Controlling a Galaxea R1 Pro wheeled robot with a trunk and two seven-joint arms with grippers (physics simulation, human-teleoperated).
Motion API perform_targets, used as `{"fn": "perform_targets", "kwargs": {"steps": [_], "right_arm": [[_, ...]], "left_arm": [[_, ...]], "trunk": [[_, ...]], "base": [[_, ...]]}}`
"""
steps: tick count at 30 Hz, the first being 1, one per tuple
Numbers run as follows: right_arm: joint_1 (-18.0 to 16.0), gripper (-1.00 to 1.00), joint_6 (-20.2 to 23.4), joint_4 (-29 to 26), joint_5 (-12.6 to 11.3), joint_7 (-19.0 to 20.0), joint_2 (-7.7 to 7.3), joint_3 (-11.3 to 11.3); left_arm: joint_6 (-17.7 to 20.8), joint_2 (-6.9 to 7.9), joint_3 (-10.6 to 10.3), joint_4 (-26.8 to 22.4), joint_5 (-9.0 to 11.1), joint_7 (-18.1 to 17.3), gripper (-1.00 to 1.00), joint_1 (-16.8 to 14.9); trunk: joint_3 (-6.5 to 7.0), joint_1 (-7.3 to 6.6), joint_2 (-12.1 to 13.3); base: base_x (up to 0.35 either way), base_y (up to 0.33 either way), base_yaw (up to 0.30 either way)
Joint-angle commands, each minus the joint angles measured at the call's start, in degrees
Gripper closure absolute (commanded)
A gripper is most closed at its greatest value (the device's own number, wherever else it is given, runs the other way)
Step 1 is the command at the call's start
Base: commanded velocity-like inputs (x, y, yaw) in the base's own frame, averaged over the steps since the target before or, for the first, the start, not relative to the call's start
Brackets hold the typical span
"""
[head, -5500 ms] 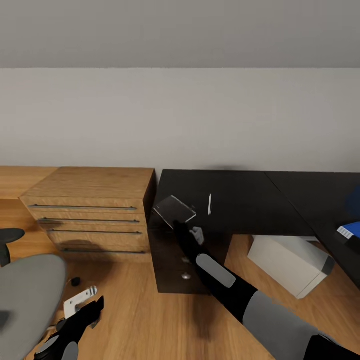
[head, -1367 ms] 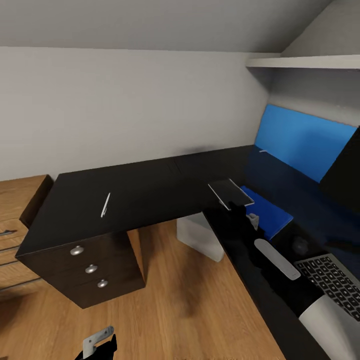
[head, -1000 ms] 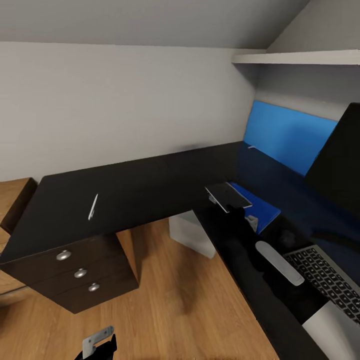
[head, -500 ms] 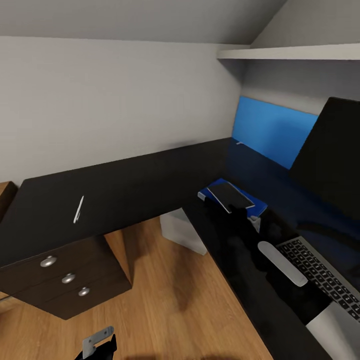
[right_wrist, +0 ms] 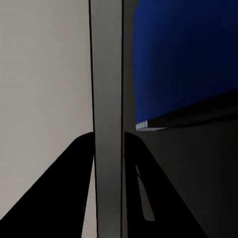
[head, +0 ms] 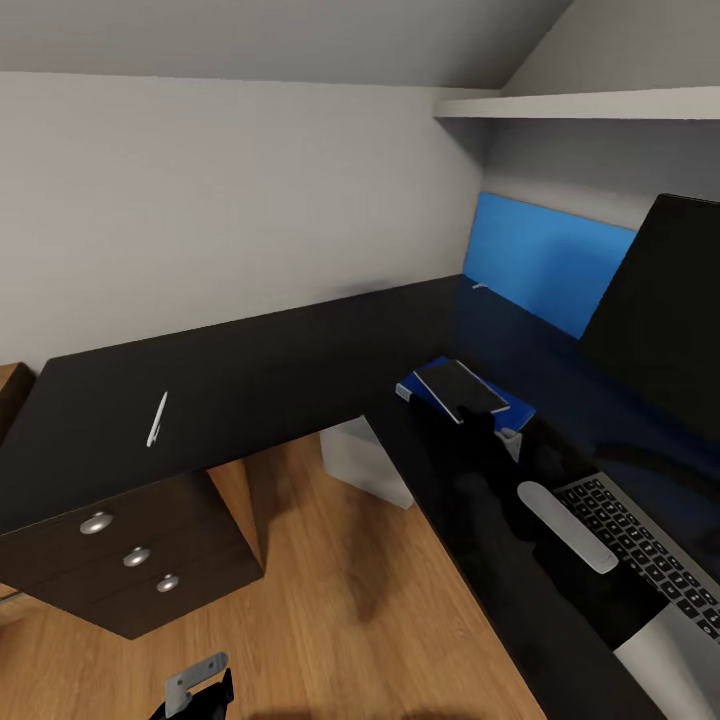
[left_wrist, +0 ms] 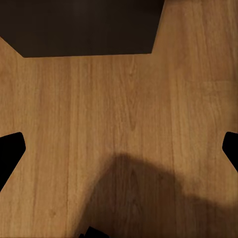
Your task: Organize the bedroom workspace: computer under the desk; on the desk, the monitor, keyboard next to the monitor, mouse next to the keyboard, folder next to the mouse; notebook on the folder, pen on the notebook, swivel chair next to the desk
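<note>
Notebook point(head: 461, 388): thin grey rectangle with a pale edge, pinched by its near edge in the right hand point(head: 475, 420), tilted and held over the blue folder; whether it touches the folder cannot be told. In the right wrist view the notebook point(right_wrist: 108, 119) runs edge-on between the two dark fingers point(right_wrist: 79, 163), which are clenched on it.

Folder point(head: 500, 402): bright blue, white page edges, flat on the black surface point(head: 280, 375), beneath the notebook and just far of the keyboard.

Keyboard point(head: 640, 545): silver-grey with dark keys, on the right wing of the surface, near right, partly behind the right forearm.

Monitor point(head: 665, 305): wide black screen, standing on the surface at far right, beyond the keyboard.

Pen point(head: 157, 418): thin white stick, lying on the left wing of the surface, well apart from the folder.

Computer point(head: 365, 462): light grey-white box on the floor under the surface, at its inner corner.

Blue back panel point(head: 545, 260): upright behind the surface, left of the monitor.

Drawer cabinet point(head: 135, 560): black, three round knobs, under the left wing.

Left hand point(head: 195, 690): low at the near left above the oak floor point(left_wrist: 119, 114); in the left wrist view its fingertips point(left_wrist: 10, 151) stand wide apart, released, holding nothing.
</note>
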Motion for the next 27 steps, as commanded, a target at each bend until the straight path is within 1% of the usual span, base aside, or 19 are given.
{"fn": "perform_targets", "kwargs": {"steps": [1,7,11,13,16,20,21,22,25,27], "right_arm": [[-0.06,1.00,-0.45,-0.16,-0.35,-0.21,-0.09,0.21],[0.41,1.00,-0.55,-1.59,-0.30,-0.41,-0.31,0.15],[0.87,1.00,-0.56,-1.87,-0.27,-0.64,-1.35,0.13],[0.92,1.00,-0.54,-1.92,-0.24,-1.23,-1.77,0.13],[0.96,1.00,-0.52,-2.12,-0.22,-3.08,-2.63,0.00],[0.97,1.00,-0.51,-2.26,0.06,-4.31,-2.88,-0.12],[0.97,1.00,-0.51,-2.48,1.16,-5.04,-2.91,-0.13],[0.97,1.00,-0.51,-2.62,1.57,-5.28,-2.91,-0.13],[0.97,1.00,-0.51,-3.62,4.31,-6.90,-2.91,-0.14],[0.97,1.00,-0.51,-3.87,5.15,-7.35,-2.87,-0.14]], "left_arm": [[0.30,-0.03,0.06,-0.17,0.36,0.11,-1.00,0.02],[0.30,-0.03,0.06,-0.17,0.36,0.11,-1.00,0.02],[0.30,-0.03,0.06,-0.16,0.36,0.12,-1.00,0.02],[0.30,-0.03,0.06,-0.16,0.36,0.13,-1.00,0.02],[0.30,-0.03,0.06,-0.11,0.36,0.15,-1.00,0.02],[0.30,-0.03,0.06,-0.09,0.36,0.17,-1.00,0.02],[0.30,-0.03,0.06,-0.09,0.36,0.18,-1.00,0.02],[0.30,-0.03,0.06,-0.09,0.36,0.18,-1.00,0.02],[0.30,-0.03,0.02,-0.09,0.36,0.19,-1.00,0.02],[0.30,-0.03,0.00,-0.09,0.36,0.17,-1.00,0.02]], "trunk": [[-0.04,0.00,-0.03],[-0.04,0.00,-0.03],[-0.04,0.00,-0.03],[-0.04,0.00,-0.03],[-0.04,0.00,-0.03],[-0.04,0.00,-0.03],[-0.04,0.00,-0.03],[-0.04,0.00,-0.03],[-0.04,0.00,-0.03],[-0.04,0.00,-0.03]], "base": [[0.000,0.000,0.000],[0.000,0.000,0.000],[0.000,0.000,0.000],[0.000,0.000,0.000],[0.000,0.000,0.000],[0.000,0.000,0.000],[0.000,0.000,0.000],[0.000,0.000,0.000],[0.000,0.000,0.000],[0.024,0.000,0.000]]}}
